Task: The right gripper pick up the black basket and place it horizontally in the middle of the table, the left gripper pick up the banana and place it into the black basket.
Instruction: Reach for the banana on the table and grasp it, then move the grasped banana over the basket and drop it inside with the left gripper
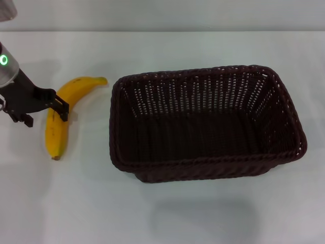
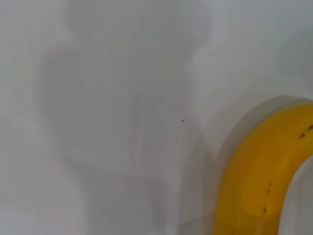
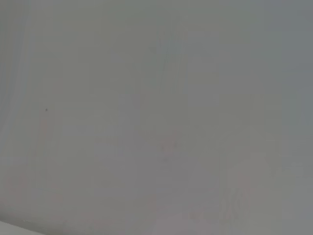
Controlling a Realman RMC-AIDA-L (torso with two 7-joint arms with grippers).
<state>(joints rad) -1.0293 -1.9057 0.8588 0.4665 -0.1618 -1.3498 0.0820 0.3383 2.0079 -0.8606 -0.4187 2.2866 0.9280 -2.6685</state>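
Observation:
The black basket (image 1: pixel 205 122) stands upright and empty on the white table (image 1: pixel 162 213), its long side running left to right, in the middle and right of the head view. The yellow banana (image 1: pixel 57 127) lies on the table left of the basket, apart from it. My left gripper (image 1: pixel 43 114), with a green light ring, is open and low over the banana's middle. One finger (image 1: pixel 62 108) overlaps the banana and the other sits to its left. The banana also shows in the left wrist view (image 2: pixel 259 171). My right gripper is out of view.
The right wrist view shows mostly a plain grey surface. A grey wall edge runs along the table's far side (image 1: pixel 162 15). White tabletop lies in front of the basket and the banana.

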